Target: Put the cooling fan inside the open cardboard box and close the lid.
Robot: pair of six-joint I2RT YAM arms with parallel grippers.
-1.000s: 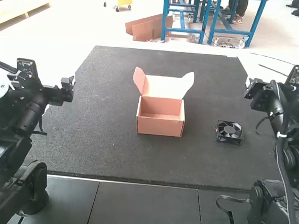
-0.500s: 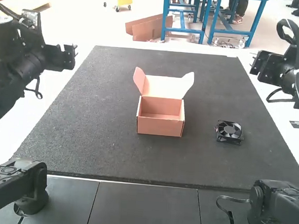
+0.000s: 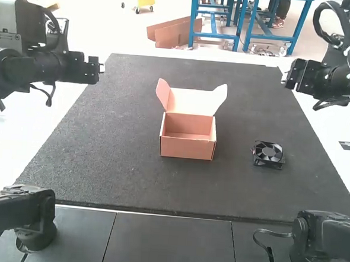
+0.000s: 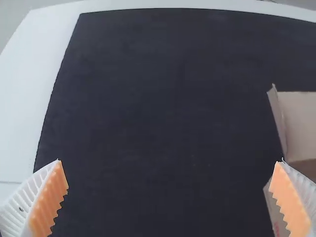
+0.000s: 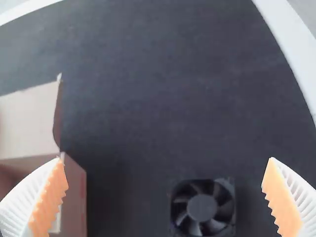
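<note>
While lying flat, blades up, on the black mat (image 3: 121, 133), the cooling fan (image 3: 268, 154) shows a square housing with no long axis. It sits at 3 o'clock of the open cardboard box (image 3: 188, 135), well apart. Left tool (image 3: 94, 70) is at 10 o'clock of the box and right tool (image 3: 289, 74) at 2 o'clock; both are spread wide, holding nothing. Since 0.5 s ago both tools edged inward; fan and box unmoved.

**Colours of the things on the table**

The cardboard box (image 3: 187, 138) is light brown, with a paler inside of the lid. The cooling fan (image 3: 268, 154) is fully black. The mat (image 3: 121, 139) is dark grey and finely speckled, and the table (image 3: 38, 134) around it is white. The left gripper (image 4: 168, 164) and the right gripper (image 5: 165, 160) have white ribbed fingers (image 4: 24, 202) with orange toothed pads (image 5: 279, 197).
</note>
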